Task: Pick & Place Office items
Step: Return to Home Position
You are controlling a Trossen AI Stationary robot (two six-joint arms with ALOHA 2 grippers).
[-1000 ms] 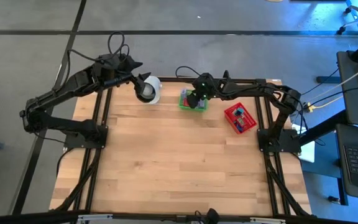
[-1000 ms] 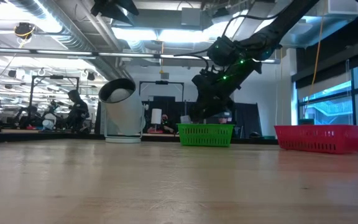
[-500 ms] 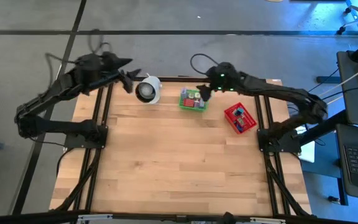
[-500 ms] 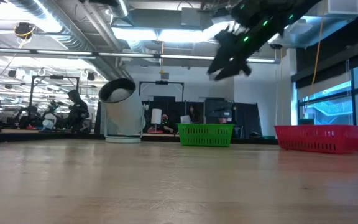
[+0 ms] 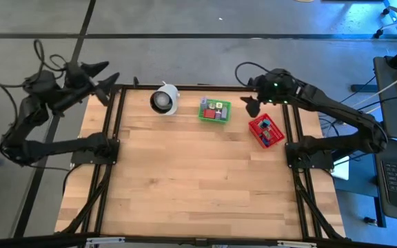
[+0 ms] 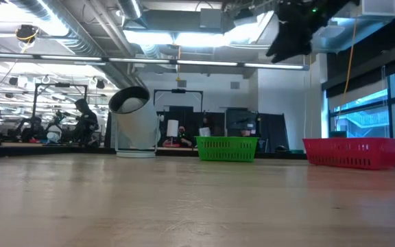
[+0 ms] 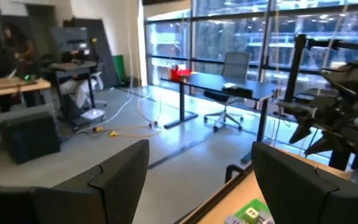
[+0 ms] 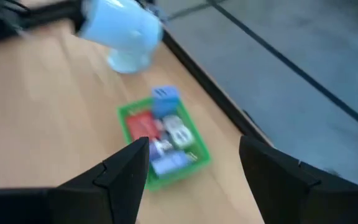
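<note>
Several small office items, red, blue and white, lie in the green basket (image 8: pixel 199 153) at the table's far edge (image 5: pixel 201 110). More of them (image 5: pixel 268 131) lie in the red basket (image 5: pixel 256 136) to its right. My right gripper (image 5: pixel 249 105) hangs open in the air between the two baskets, high above them in the low view (image 6: pixel 290 42), with nothing between its fingers (image 8: pixel 194 142). My left gripper (image 5: pixel 105 79) is open and points level beyond the table's far left corner, holding nothing (image 7: pixel 201 146).
A white roll with a dark hole (image 5: pixel 165 98) stands on the table near the far edge, left of the green basket. The near and middle parts of the wooden table (image 5: pixel 198 186) show bare boards. The black frame rails (image 5: pixel 109 158) run along both sides.
My right gripper has risen from over the green basket and drawn back toward the table's right edge, and now hangs high between the two baskets. My left gripper has pulled away from the white roll toward the far left corner and past the table's edge. The roll and baskets have stayed put.
</note>
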